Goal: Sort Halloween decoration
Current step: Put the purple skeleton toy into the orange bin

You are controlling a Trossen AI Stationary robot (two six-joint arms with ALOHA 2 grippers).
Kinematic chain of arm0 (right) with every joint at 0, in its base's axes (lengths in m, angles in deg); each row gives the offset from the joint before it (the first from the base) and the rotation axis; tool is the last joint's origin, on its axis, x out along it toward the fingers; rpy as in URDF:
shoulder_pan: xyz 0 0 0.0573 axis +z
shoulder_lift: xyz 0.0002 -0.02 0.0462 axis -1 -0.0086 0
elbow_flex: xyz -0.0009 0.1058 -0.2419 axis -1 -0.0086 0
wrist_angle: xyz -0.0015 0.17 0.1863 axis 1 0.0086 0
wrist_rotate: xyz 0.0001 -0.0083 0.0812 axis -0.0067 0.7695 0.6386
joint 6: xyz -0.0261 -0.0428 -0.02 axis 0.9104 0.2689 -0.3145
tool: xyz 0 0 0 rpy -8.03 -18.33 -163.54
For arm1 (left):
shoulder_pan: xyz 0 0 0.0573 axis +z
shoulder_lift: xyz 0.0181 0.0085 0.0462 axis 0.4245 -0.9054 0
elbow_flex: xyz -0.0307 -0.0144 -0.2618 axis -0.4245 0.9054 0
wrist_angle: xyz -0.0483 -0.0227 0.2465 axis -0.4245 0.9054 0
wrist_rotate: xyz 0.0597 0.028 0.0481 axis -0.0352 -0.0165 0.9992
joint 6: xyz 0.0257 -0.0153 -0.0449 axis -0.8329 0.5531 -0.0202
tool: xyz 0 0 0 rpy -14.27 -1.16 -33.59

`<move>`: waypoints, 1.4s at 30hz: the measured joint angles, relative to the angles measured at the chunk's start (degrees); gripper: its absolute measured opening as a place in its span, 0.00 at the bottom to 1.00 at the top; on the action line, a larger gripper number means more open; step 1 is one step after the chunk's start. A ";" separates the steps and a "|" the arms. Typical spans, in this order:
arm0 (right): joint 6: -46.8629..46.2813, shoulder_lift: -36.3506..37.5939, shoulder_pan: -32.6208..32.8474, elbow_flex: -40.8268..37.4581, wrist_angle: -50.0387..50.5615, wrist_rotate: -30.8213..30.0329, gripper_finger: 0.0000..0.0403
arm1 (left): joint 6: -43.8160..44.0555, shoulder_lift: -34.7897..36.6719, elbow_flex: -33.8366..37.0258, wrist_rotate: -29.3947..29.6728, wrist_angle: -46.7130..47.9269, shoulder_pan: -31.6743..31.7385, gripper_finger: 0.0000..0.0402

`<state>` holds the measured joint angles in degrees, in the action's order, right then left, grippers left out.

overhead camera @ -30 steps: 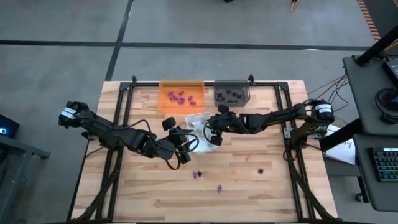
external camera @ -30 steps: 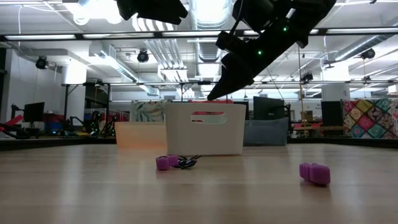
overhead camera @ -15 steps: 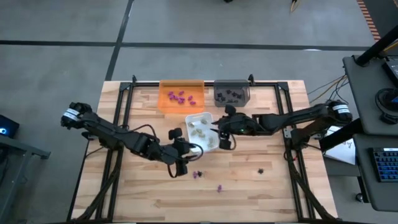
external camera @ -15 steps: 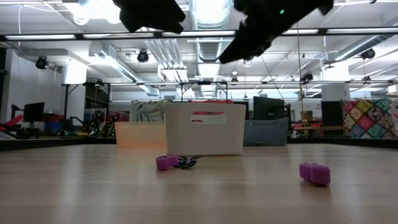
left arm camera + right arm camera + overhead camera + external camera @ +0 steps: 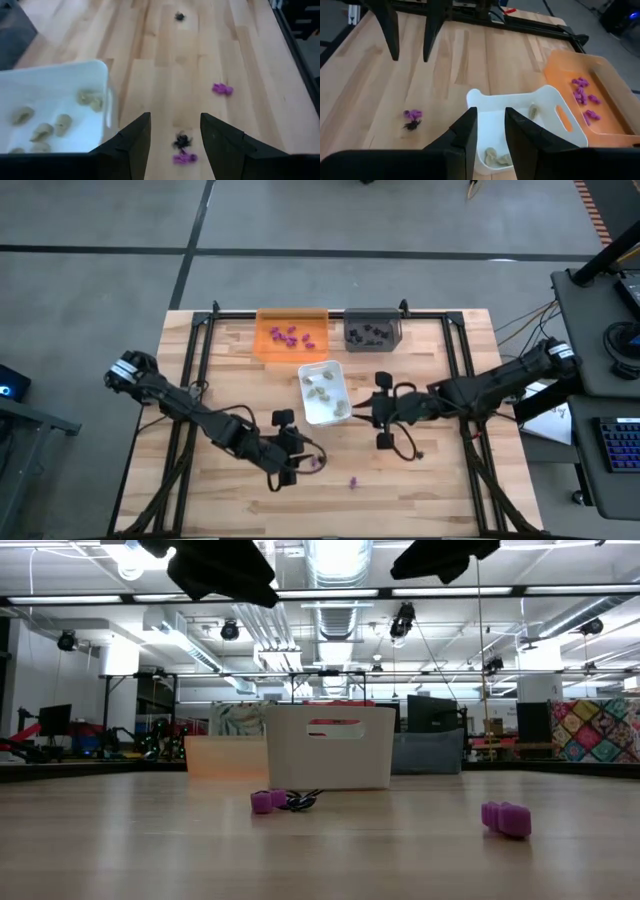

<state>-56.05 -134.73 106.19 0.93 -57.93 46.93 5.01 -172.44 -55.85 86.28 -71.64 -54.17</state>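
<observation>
The table (image 5: pixel 420 480) is a butcher-block top of pale wooden strips with visible grain, framed by black metal rails. Beyond it the low view shows an open workshop hall with strip lights, ducts and benches.

Three trays sit toward 12 o'clock from the table centre: an orange translucent tray (image 5: pixel 292 320) holding purple pieces, a grey tray (image 5: pixel 372 317) beside it holding black pieces, and a white plastic tray (image 5: pixel 308 412) with rounded corners nearer the centre, holding pale beige pieces.

The left gripper (image 5: pixel 293 461) hangs above the table at about 7 o'clock from the white tray; its dark fingers stand apart and hold nothing. The right gripper (image 5: pixel 381 412) is at 3 o'clock of the white tray, its fingers a narrow gap apart and empty.

Loose Halloween decoration lies on bare wood: a purple piece (image 5: pixel 184 158) touching a black spidery piece (image 5: pixel 181 140) just beyond the left gripper's fingertips, a second purple piece (image 5: pixel 353 481) toward 5 o'clock of them, and a small dark piece (image 5: pixel 421 453) near the right arm, too small to make out.

In the low view both arms are cut off by the upper edge.
</observation>
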 joint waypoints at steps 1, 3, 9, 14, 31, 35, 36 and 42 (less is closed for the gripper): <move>-0.14 0.00 0.94 -0.01 0.19 -1.07 0.22 | 0.80 -0.39 0.00 0.00 -0.05 -0.39 0.39; -0.32 0.00 2.87 -0.02 0.40 -3.06 0.22 | 2.30 -1.19 0.00 0.00 0.02 -1.20 0.39; -1.41 0.00 7.79 -0.08 0.43 -4.05 0.23 | 7.22 -4.61 0.00 0.00 0.03 -2.79 0.39; -2.76 0.00 10.34 -0.08 0.51 -4.26 0.22 | 10.79 -7.70 0.00 0.24 -0.10 -3.43 0.39; -4.87 0.00 12.83 -1.09 1.37 -5.28 0.22 | 17.34 -14.55 -0.02 0.44 -2.05 -4.18 0.50; -5.55 0.00 12.83 -2.05 0.99 -5.32 0.23 | 17.32 -15.55 -0.04 1.58 -2.22 -4.18 0.58; -5.74 -0.01 12.83 -2.34 0.71 -5.49 0.23 | 17.32 -15.97 -0.04 1.91 -2.44 -4.18 0.60; -5.83 -0.02 12.81 -4.49 -2.13 -5.74 0.21 | 15.48 -18.22 -0.04 2.50 -5.86 -4.18 0.64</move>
<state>-61.87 -134.75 119.00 -3.56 -60.07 41.19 20.49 -190.65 -55.89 88.78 -77.50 -58.35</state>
